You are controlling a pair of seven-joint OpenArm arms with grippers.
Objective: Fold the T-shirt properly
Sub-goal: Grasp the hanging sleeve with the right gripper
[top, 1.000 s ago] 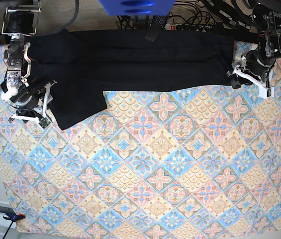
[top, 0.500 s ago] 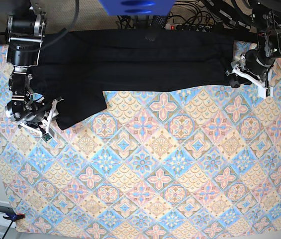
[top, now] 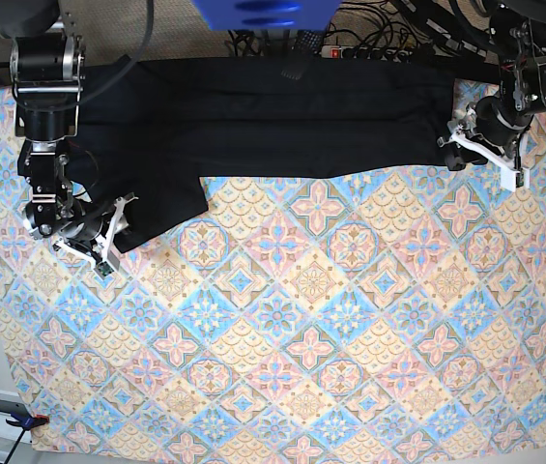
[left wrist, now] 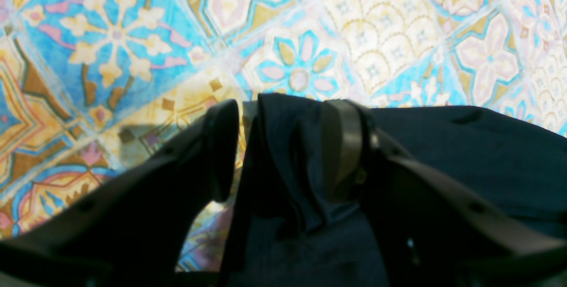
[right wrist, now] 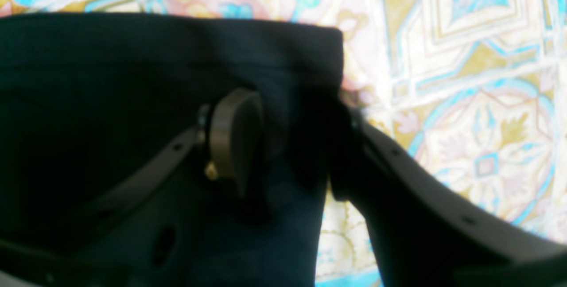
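Base view: right tool (top: 108, 235), just closing on the plain black cloth T-shirt (top: 282, 121), has come down to its corner; left tool (top: 461, 145) straddles the opposite edge, jaws apart.

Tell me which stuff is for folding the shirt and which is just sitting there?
For the job:
black T-shirt
left gripper, around the shirt's edge
right gripper, around the shirt's corner
patterned tablecloth, the folding surface

Just lying about:
power strip and cables
blue object at the far edge
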